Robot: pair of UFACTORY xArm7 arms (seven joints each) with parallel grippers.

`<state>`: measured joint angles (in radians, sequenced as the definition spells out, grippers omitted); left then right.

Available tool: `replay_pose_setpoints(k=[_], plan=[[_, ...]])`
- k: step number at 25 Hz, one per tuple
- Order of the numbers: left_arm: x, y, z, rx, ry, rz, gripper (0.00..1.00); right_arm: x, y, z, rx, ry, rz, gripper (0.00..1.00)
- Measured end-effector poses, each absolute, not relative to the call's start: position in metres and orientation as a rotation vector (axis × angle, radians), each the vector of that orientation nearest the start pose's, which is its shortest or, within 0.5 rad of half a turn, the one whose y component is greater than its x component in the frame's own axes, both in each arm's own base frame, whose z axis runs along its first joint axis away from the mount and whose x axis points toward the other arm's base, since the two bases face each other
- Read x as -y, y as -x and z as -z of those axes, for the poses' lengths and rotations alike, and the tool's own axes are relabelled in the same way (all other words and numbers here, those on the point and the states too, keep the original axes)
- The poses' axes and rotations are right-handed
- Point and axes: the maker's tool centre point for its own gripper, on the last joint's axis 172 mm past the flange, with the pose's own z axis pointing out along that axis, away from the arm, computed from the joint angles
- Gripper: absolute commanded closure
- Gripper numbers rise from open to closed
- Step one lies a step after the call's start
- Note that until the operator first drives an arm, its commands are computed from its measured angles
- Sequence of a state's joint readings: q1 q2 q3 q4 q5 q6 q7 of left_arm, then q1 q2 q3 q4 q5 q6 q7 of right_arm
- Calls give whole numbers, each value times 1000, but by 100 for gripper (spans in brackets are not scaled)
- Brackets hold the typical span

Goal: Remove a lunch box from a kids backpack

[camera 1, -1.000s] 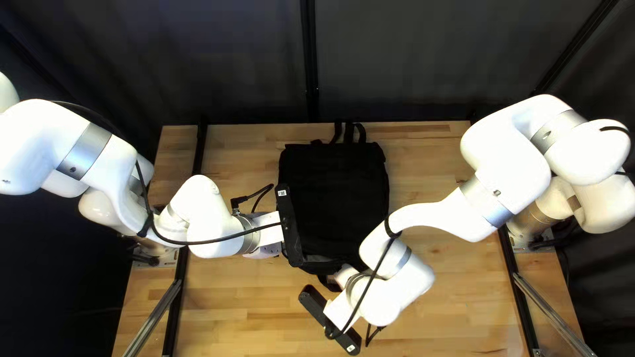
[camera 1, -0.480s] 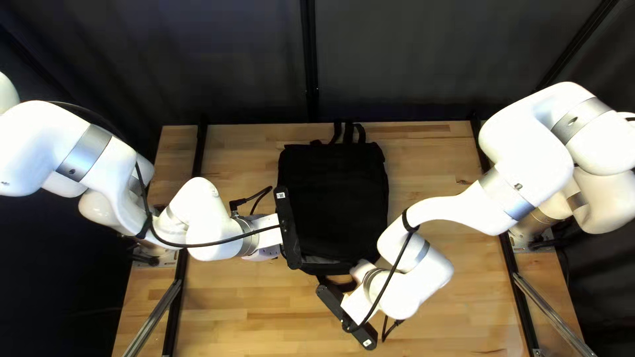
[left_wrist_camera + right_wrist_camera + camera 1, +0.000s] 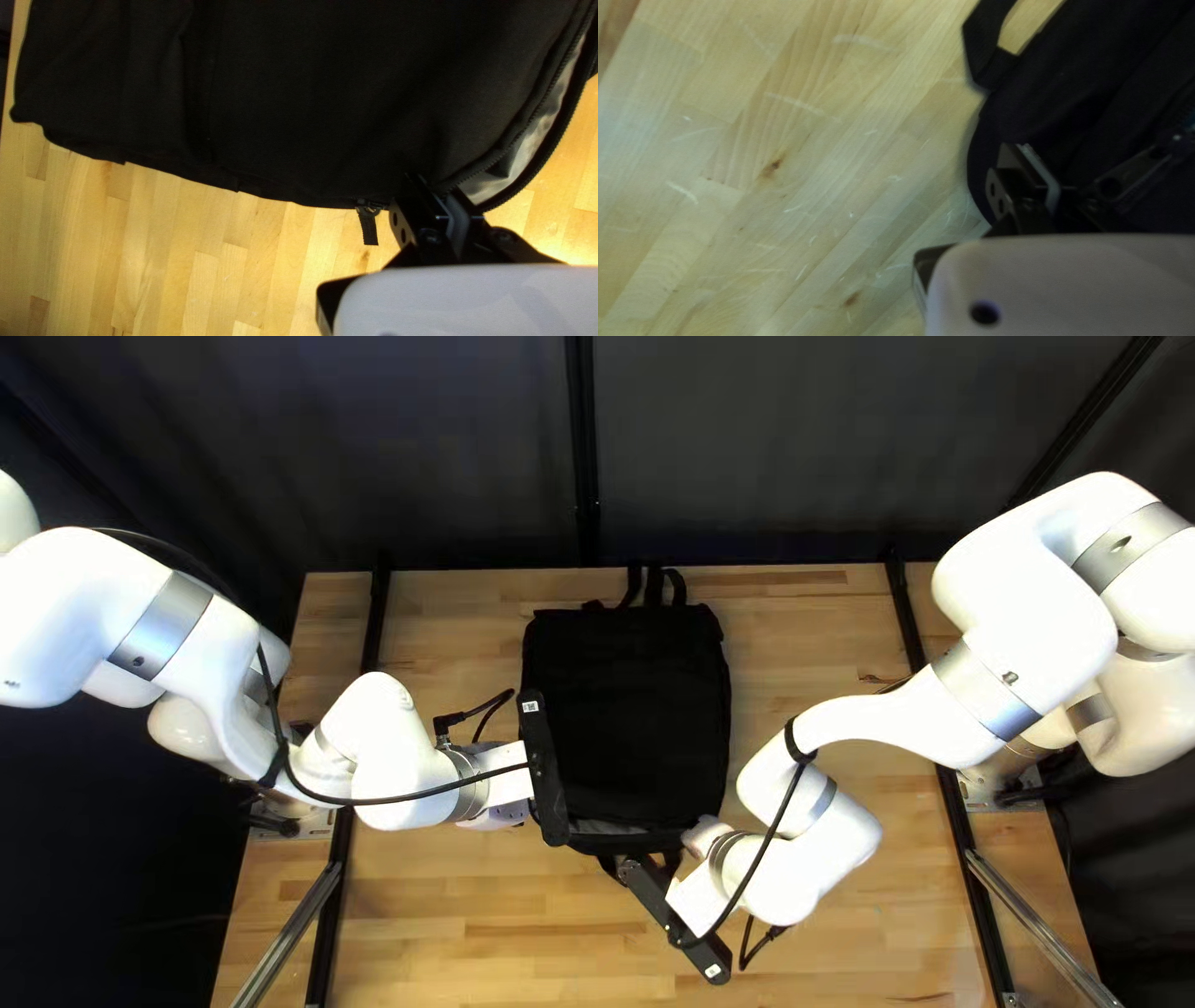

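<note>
In the top left view my left gripper (image 3: 544,768) hangs over the lower left edge of the black backpack (image 3: 626,716); its fingertips are hidden there. The left wrist view shows the left gripper (image 3: 434,188) shut on the backpack's edge, beside a parted zipper with grey lining (image 3: 520,155) showing. My right gripper (image 3: 676,919) is by the lower right corner of the pack, tips hidden from above. In its wrist view the right gripper (image 3: 1055,175) has its fingers close together on a dark zipper pull (image 3: 1136,171) at the pack's edge. No lunch box shows.
A loose zipper tab (image 3: 367,225) dangles beside the left gripper. Straps stick out at the backpack's top (image 3: 654,585), and another strap (image 3: 980,43) lies ahead of the right gripper. Cables hang from both arms over the wooden table (image 3: 473,921).
My right arm has moved rightward and slightly up in the top left view, along the backpack's lower end. More grey lining shows there. The left arm has barely moved.
</note>
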<state>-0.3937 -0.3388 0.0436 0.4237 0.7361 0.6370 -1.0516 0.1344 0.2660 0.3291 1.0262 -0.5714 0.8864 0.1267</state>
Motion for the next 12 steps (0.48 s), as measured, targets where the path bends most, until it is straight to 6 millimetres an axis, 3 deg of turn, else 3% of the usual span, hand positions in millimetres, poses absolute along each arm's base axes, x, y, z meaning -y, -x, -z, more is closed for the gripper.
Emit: replay_pose_setpoints(k=[12], plan=[[72, -375, -130, 160, 2813, 556, 100, -117, -435, -79, 1168, 3273, 23, 100]])
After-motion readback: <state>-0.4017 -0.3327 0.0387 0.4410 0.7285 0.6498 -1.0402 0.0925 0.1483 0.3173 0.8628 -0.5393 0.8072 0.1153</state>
